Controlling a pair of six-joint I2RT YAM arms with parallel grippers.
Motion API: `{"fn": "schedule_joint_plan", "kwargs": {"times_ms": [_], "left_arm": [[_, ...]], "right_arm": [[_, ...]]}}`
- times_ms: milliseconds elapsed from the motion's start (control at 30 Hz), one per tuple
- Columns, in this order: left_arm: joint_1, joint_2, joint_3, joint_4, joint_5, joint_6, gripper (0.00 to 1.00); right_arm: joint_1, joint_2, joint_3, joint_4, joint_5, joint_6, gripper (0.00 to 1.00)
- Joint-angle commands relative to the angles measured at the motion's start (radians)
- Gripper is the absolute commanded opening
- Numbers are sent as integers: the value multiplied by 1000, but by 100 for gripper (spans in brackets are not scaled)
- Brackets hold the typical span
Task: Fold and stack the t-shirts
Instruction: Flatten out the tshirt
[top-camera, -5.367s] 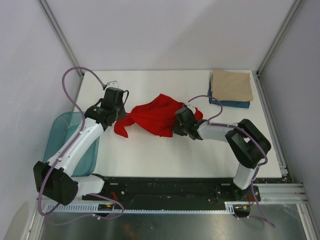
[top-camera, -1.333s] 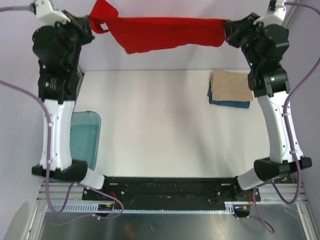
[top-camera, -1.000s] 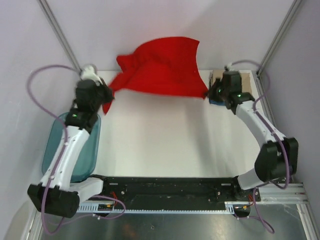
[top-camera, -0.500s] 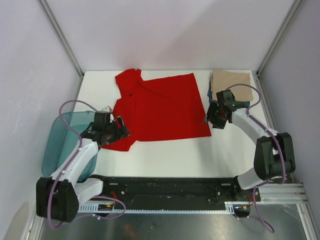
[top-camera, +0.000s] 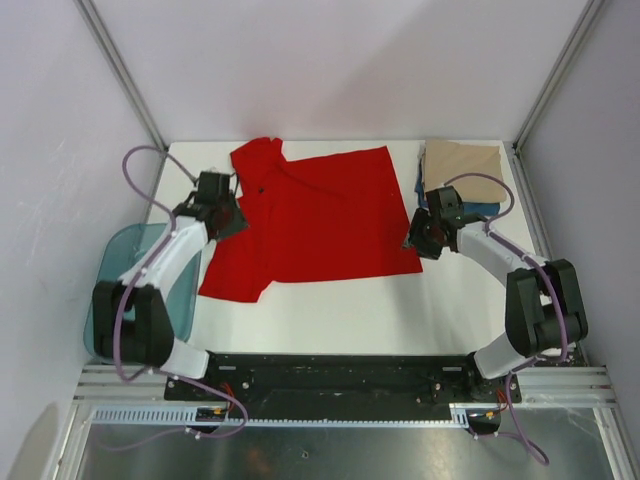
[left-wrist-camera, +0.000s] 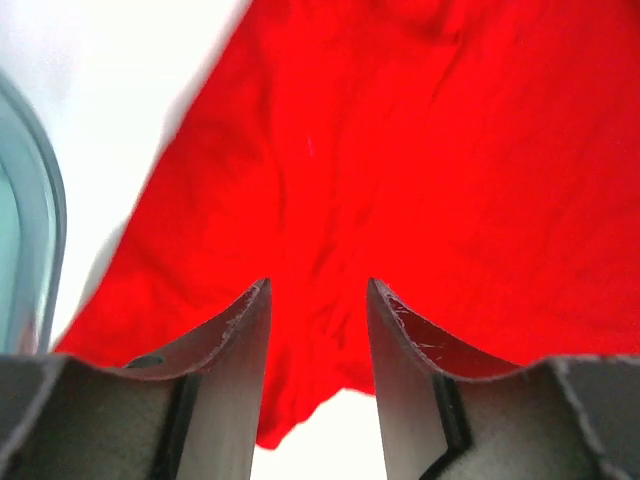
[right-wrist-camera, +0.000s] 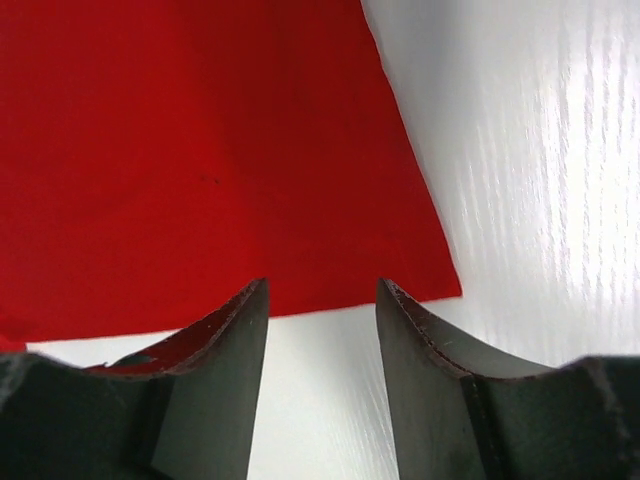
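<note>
We see the red t-shirt (top-camera: 325, 215) lying spread open and mostly flat in the middle of the white counter (top-camera: 330, 315). Its straight edge runs down the right side. On the left side the cloth juts out at the far corner and again at the near corner, and some wrinkles show there.

The left tool (left-wrist-camera: 318, 288) hangs over the left part of the shirt with its two fingers (left-wrist-camera: 240, 340) spread apart. Nothing sits between them, and rumpled red cloth fills the view below. The curved rim of the teal tub (left-wrist-camera: 30, 250) shows at the left edge of that wrist view. From above, the tub stands at the counter's near left side, partly under the left arm.

The right tool (right-wrist-camera: 322, 288) is also spread and holds nothing. It hovers at the shirt's near right corner, and its wrist view shows the smooth cloth ending in a sharp corner against bare counter.

In the far right corner we find the tan t-shirt (top-camera: 462, 165), folded into a rectangle, lying on top of the folded dark blue t-shirt (top-camera: 487, 208), of which only an edge peeks out. The pile sits just beside the red shirt's right edge, apart from it
</note>
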Motion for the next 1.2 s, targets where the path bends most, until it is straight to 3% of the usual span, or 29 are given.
{"fn": "schedule_joint_plan", "kwargs": {"times_ms": [0,367,833,933,1167], "left_arm": [[34,162,209,15,-118,46,47],[104,617,601,11,-41,163,48],[152,849,779,5,12,167,46],[154,859,777,5,19,151,37],[187,778,698,3,-55,119,4]], "right_arm": [[0,51,19,152,-18,33,51],[27,209,120,199,-60,34,49],[42,272,134,213,-44,8,48],[45,300,135,212,-41,11,48],[46,360,141,177,-1,25,48]]}}
